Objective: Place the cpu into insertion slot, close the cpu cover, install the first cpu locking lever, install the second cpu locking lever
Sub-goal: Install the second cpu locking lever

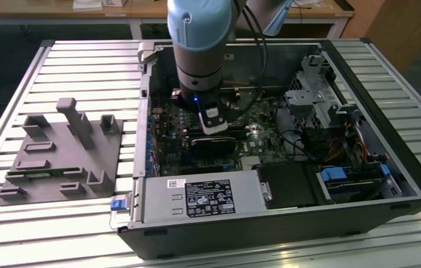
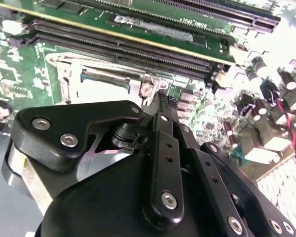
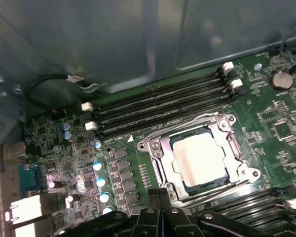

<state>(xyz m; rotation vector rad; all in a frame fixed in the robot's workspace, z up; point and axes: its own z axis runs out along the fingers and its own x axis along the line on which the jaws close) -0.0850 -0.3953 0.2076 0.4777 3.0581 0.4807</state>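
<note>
In the first wrist view the cpu [image 3: 200, 160], a pale silvery square, lies flat in the insertion slot [image 3: 173, 143] on the green board. The cpu cover [image 3: 160, 148], a silvery frame, lies down around it. A thin lever rod [image 3: 187, 126] runs along one side of the frame; I cannot tell if it is latched. My gripper [image 3: 160, 200] hovers just beside the socket with its black fingers pressed together and nothing visible between them. In the second wrist view the gripper [image 2: 160, 101] tip sits at the cover's edge [image 2: 64, 74], by a small metal tab [image 2: 147, 89]. In the exterior view the gripper [image 1: 212, 131] reaches down inside the computer case.
Long black memory slots [image 3: 163, 106] lie on two sides of the socket. Capacitors [image 3: 97, 165] stand close by and the case wall [image 3: 138, 39] rises behind. The exterior view shows the power supply [image 1: 195, 198], a drive cage [image 1: 322, 100] and a grey fixture [image 1: 61, 151] on the slatted table.
</note>
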